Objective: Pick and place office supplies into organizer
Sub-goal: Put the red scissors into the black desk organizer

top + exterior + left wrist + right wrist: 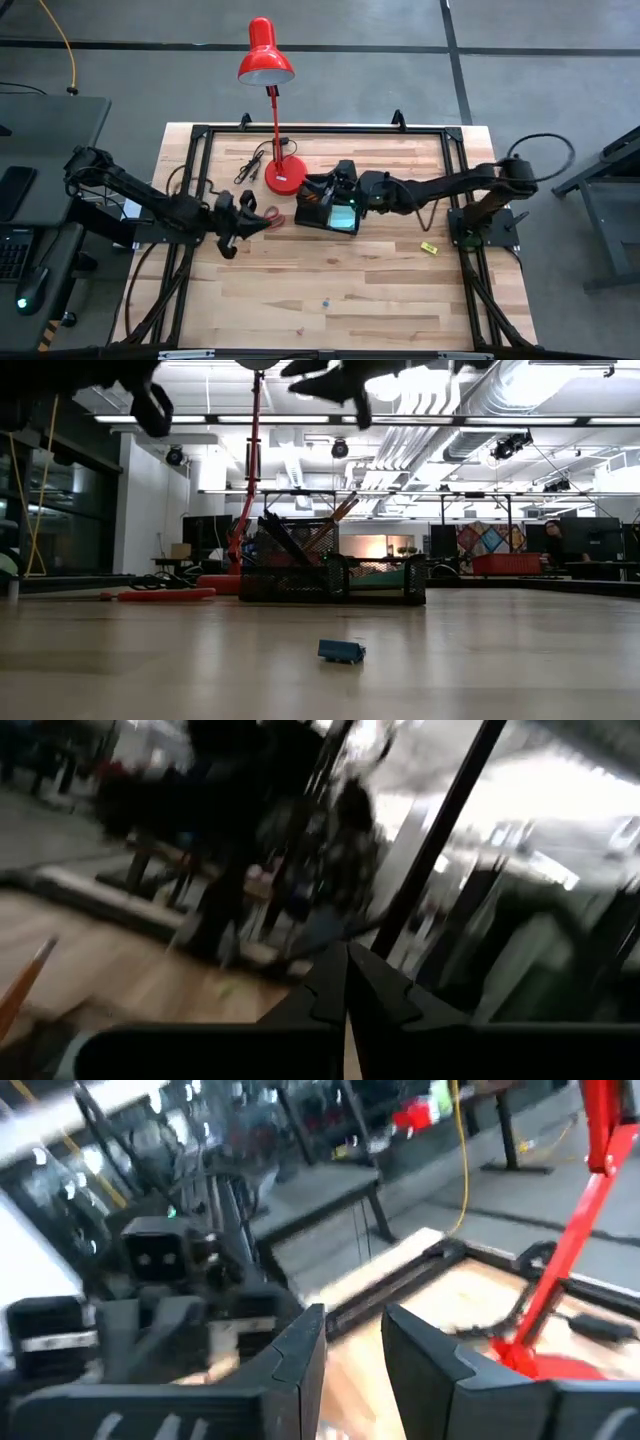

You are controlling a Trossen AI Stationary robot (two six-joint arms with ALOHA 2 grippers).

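Observation:
The black mesh organizer (330, 214) (330, 575) stands right of the lamp base, with a teal pad (343, 216) lying in it and pens and pencils (300, 532) sticking up out of it. Red-handled scissors (274, 214) (165, 595) lie flat on the table to its left. My left gripper (255, 220) (347, 1010) is shut and hovers beside the scissors, raised off the table (150, 405). My right gripper (322, 188) (355, 1370) hangs above the organizer's far side (330, 385), open by a narrow gap with nothing between its fingers.
The red desk lamp stands on its round base (283, 176) behind the organizer, with a black cord (250, 166) beside it. A tiny yellow block (429, 247) lies at the right, and a small blue item (325, 301) (341, 651) near the front edge.

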